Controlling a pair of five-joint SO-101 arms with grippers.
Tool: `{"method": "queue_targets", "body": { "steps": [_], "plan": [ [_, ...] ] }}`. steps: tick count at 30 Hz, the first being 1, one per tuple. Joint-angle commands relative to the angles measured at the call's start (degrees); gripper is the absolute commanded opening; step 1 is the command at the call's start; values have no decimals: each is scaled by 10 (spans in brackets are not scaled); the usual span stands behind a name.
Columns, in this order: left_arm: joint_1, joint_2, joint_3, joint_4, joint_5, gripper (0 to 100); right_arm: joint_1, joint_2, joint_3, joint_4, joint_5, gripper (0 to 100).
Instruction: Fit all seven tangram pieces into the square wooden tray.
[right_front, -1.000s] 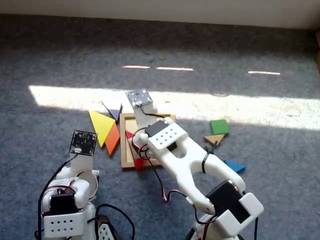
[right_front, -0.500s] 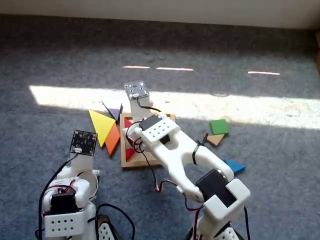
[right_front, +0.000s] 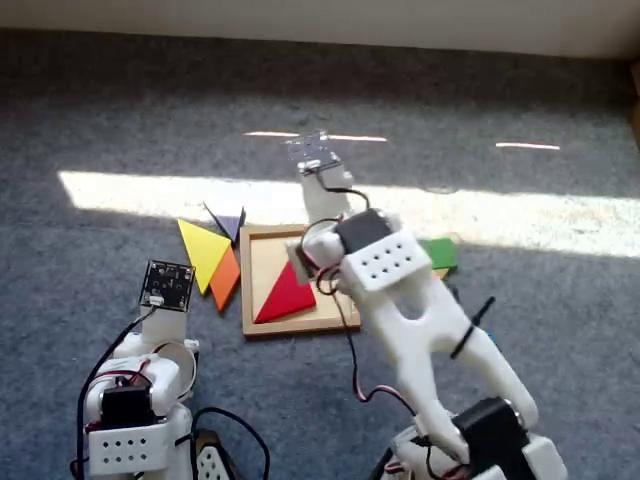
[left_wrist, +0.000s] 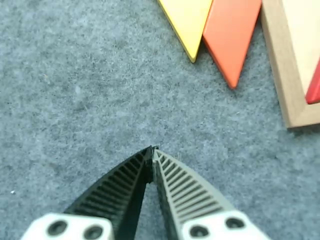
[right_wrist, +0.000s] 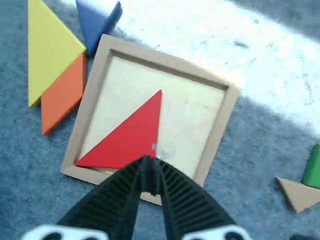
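The square wooden tray (right_front: 258, 236) (right_wrist: 100, 64) lies on the carpet with a red triangle (right_front: 287, 293) (right_wrist: 128, 135) flat inside it, in the near half. A yellow triangle (right_front: 202, 250) (right_wrist: 46, 46), an orange parallelogram (right_front: 226, 278) (right_wrist: 62, 93) and a purple-blue triangle (right_front: 228, 219) (right_wrist: 96, 21) lie just left of the tray. A green square (right_front: 440, 252) and a tan triangle (right_wrist: 299, 193) lie to its right. My right gripper (right_wrist: 149, 176) hangs shut and empty above the tray's middle. My left gripper (left_wrist: 152, 151) is shut over bare carpet, short of the orange piece (left_wrist: 230, 37).
Grey carpet (right_front: 120, 120) covers the floor, with a bright band of sunlight (right_front: 130, 190) across the middle. The right arm (right_front: 400, 300) stretches over the tray's right side. Open carpet lies beyond the tray and to the far left.
The right arm has swung up and to the right over the tray. The red triangle, half covered and out at the tray's near-left corner before, now lies flat inside it. The left arm stayed still.
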Motion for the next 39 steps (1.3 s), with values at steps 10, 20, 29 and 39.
{"method": "queue_targets", "body": {
  "steps": [10,20,29,39],
  "plan": [
    [0,-26,11,6,2,5,-24,1,95,-103,29,6],
    [0,-26,11,6,2,5,-73,204,85,-234,27,6],
    [0,-26,11,6,2,5,-150,250,26,-234,27,6],
    [0,-26,11,6,2,5,-178,249,19,-255,27,6]
  ]
}}
